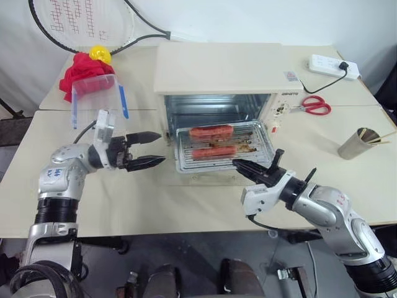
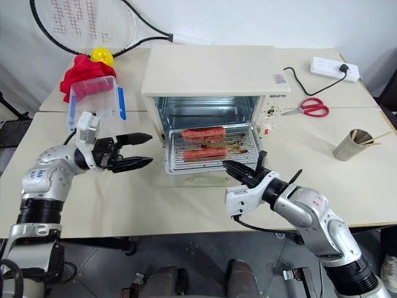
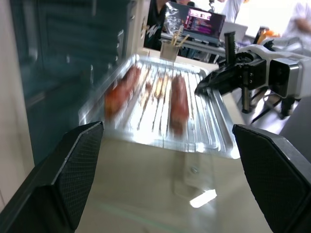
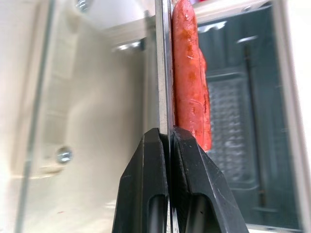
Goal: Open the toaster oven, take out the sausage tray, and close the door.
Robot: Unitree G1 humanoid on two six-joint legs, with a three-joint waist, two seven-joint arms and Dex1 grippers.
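The cream toaster oven stands at the table's middle. Its glass door lies folded down flat in front. The sausage tray, silvery and ridged, sticks halfway out of the opening over the door and carries two sausages. My right gripper is shut on the tray's front rim. In the right wrist view the thin rim runs between the closed fingers, with a sausage just behind. My left gripper hovers open, level, just left of the tray and pointing at it.
A clear plastic box with blue handles, a red cloth, a yellow ball and a racket sit at the back left. On the right are red scissors, a power strip and a metal cup.
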